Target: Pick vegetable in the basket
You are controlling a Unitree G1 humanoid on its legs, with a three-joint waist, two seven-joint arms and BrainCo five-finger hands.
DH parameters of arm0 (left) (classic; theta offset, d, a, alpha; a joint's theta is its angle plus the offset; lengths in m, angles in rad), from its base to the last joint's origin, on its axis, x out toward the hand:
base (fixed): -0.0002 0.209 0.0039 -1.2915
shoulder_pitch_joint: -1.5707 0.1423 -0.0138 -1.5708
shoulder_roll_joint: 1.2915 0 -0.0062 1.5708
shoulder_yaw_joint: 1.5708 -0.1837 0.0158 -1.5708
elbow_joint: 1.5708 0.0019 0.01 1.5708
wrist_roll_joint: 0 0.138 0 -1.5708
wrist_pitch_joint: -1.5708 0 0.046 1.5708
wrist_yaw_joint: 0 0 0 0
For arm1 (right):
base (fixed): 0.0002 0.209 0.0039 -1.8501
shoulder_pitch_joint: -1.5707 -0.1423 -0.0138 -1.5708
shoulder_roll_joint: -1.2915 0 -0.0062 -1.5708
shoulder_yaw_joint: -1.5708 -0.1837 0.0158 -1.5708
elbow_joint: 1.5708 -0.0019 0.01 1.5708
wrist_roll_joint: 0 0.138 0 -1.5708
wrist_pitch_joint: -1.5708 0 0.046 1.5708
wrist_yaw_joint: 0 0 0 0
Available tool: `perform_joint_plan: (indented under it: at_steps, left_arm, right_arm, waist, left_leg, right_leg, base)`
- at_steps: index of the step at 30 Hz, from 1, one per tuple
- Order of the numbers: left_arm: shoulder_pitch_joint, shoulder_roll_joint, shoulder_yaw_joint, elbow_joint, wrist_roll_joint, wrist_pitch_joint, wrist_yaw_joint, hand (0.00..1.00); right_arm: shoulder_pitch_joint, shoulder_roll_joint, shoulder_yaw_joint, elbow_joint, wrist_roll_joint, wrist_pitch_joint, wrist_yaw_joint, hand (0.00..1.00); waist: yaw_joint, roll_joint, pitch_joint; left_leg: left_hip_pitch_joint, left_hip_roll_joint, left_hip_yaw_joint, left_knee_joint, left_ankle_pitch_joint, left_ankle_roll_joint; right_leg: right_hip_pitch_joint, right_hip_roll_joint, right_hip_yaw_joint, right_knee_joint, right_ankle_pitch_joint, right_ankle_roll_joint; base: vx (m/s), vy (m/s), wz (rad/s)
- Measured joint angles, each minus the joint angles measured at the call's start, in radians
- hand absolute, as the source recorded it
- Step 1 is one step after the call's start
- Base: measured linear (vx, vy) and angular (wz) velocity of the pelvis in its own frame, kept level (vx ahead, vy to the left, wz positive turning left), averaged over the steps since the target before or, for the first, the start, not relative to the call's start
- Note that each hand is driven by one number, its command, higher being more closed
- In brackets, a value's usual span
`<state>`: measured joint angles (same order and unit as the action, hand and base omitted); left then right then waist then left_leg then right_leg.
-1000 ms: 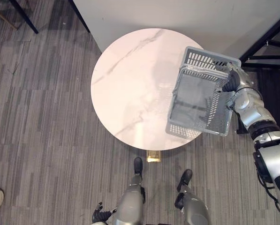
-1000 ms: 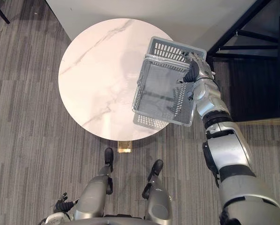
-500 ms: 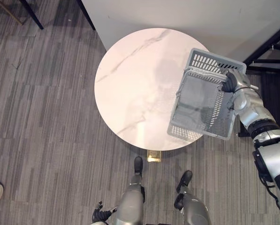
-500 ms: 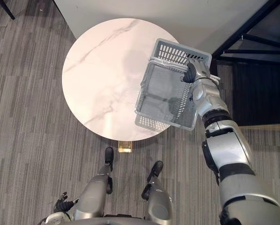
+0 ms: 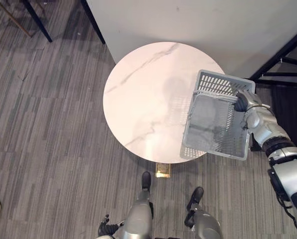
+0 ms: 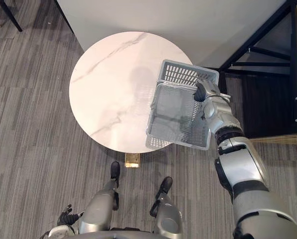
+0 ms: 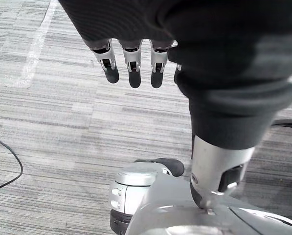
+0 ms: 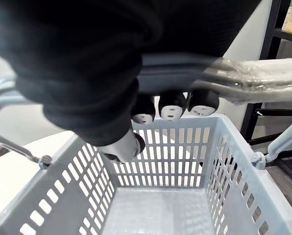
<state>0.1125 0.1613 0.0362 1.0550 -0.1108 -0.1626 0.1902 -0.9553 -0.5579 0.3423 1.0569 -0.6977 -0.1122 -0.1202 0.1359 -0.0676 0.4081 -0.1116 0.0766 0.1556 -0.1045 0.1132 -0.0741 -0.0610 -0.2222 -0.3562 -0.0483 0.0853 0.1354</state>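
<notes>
- The right robot hand, at the right of the head view, was clamped on the handle of the basket. Its fingers curled over the bar from above.
- The basket, grey plastic with slotted walls, hung from that grip at a tilt. It lay right of centre in the frame, partly over the counter's right rim and partly over the floor. Whether its base touched the counter could not be told.
- Inside, the basket's bottom was bare; nothing lay in it.
- The counter, a round pale marble top, sat in the middle of the frame.
- A dark rack stood at the upper right, close behind the carrying arm.
- The left robot hand hung low at the lower left of the head view. Its fingers were straight and apart, holding nothing, above the striped floor.
- The step in hand looked to be picking up the basket, with the vegetable part of the task not yet begun.
- To do it well, the grip on the handle should be held firm while the basket is levelled.
- The basket should then be lifted clear of the counter.
- Let go as it hung, the overhanging near corner would likely tip it off the rim.
- The swing should be slow, as a hanging basket sways, and should stay clear of the rack.
</notes>
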Motion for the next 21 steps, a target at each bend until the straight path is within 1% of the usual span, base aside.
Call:
perform_joint_plan:
  at_steps: [3, 4, 6, 7, 8, 10, 12, 13, 15, 17, 21]
  left_arm:
    - [0.0, 0.004, 0.001, -0.001, 0.001, 0.001, -0.001, 0.0]
    - [0.0, 0.007, 0.006, 0.0, 0.001, 0.002, -0.001, 0.0]
    - [0.002, 0.009, 0.014, 0.004, 0.003, 0.011, -0.001, 0.0]
    - [0.009, 0.01, 0.029, 0.013, 0.005, 0.017, -0.003, 0.0]
    - [0.014, 0.01, 0.036, 0.019, 0.005, 0.02, -0.003, 0.0]
    - [0.029, 0.011, 0.049, 0.021, 0.008, 0.022, -0.005, 0.0]
    - [0.054, 0.017, 0.06, 0.021, 0.01, 0.022, -0.013, 0.0]
    - [0.06, 0.017, 0.066, 0.022, 0.01, 0.022, -0.018, 0.0]
    - [0.081, 0.016, 0.091, 0.024, 0.016, 0.025, -0.029, 0.0]
    - [0.088, 0.016, 0.106, 0.036, 0.018, 0.034, -0.041, 0.0]
    - [0.092, 0.0, 0.143, 0.045, 0.048, 0.041, -0.045, 0.0]
  right_arm:
    - [0.058, -0.029, 0.077, -0.135, -0.003, -0.001, 0.013, 1.0]
    - [0.098, -0.04, 0.104, -0.224, -0.003, -0.004, 0.025, 1.0]
    - [0.14, -0.044, 0.108, -0.316, -0.001, -0.011, 0.045, 1.0]
    - [0.184, -0.053, 0.11, -0.398, 0.01, -0.032, 0.055, 1.0]
    - [0.208, -0.058, 0.112, -0.437, 0.016, -0.045, 0.064, 1.0]
    - [0.246, -0.078, 0.145, -0.503, 0.048, -0.055, 0.073, 1.0]
    - [0.299, -0.116, 0.184, -0.589, 0.08, -0.08, 0.091, 1.0]
    - [0.313, -0.122, 0.185, -0.613, 0.085, -0.084, 0.096, 1.0]
    - [0.362, -0.15, 0.186, -0.673, 0.127, -0.114, 0.124, 1.0]
    - [0.395, -0.164, 0.187, -0.698, 0.166, -0.122, 0.137, 1.0]
    - [0.425, -0.186, 0.218, -0.724, 0.196, -0.143, 0.172, 1.0]
  waist:
    - [0.0, -0.005, -0.004]
    - [-0.003, -0.011, -0.011]
    - [-0.02, -0.015, -0.016]
    - [-0.031, -0.022, -0.039]
    - [-0.042, -0.025, -0.058]
    - [-0.051, -0.033, -0.094]
    - [-0.05, -0.047, -0.14]
    - [-0.049, -0.05, -0.151]
    - [-0.052, -0.056, -0.182]
    - [-0.05, -0.057, -0.2]
    - [-0.05, -0.056, -0.208]
  left_leg:
    - [0.011, 0.007, 0.013, 0.001, -0.001, -0.001]
    - [0.019, 0.012, 0.024, 0.002, -0.001, -0.002]
    - [0.031, 0.015, 0.025, 0.004, -0.002, -0.002]
    - [0.033, 0.016, 0.029, 0.005, -0.002, -0.003]
    - [0.033, 0.016, 0.029, 0.005, -0.002, -0.003]
    - [0.034, 0.016, 0.032, 0.006, -0.003, -0.005]
    - [0.047, 0.021, 0.048, 0.004, -0.008, -0.01]
    - [0.049, 0.022, 0.051, 0.003, -0.009, -0.011]
    - [0.054, 0.023, 0.055, 0.0, -0.012, -0.016]
    - [0.059, 0.024, 0.061, 0.0, -0.015, -0.018]
    - [0.078, 0.023, 0.083, 0.0, -0.016, -0.018]
  right_leg:
    - [0.002, 0.006, 0.016, 0.002, 0.0, 0.0]
    - [0.002, 0.011, 0.028, 0.002, 0.001, 0.001]
    - [0.012, 0.014, 0.03, 0.003, 0.001, 0.001]
    - [0.011, 0.014, 0.035, 0.002, 0.001, 0.002]
    - [0.012, 0.014, 0.036, 0.002, 0.002, 0.003]
    - [0.011, 0.014, 0.038, 0.0, 0.002, 0.003]
    - [0.013, 0.018, 0.054, 0.0, 0.002, 0.003]
    - [0.013, 0.019, 0.061, -0.001, 0.002, 0.004]
    - [0.013, 0.019, 0.068, 0.0, 0.003, 0.005]
    - [0.014, 0.019, 0.076, -0.001, 0.002, 0.006]
    - [0.019, 0.018, 0.101, 0.001, -0.004, 0.008]
  base:
    - [-0.01, -0.001, -0.21]
    - [0.01, -0.014, -0.18]
    - [0.01, -0.011, -0.1]
    - [0.0, 0.0, -0.03]
    - [0.0, 0.003, -0.04]
    - [0.0, 0.0, -0.04]
    - [-0.01, -0.002, -0.19]
    - [-0.04, -0.004, -0.18]
    - [-0.05, -0.001, -0.09]
    - [-0.05, 0.008, -0.11]
    - [-0.05, 0.009, -0.15]
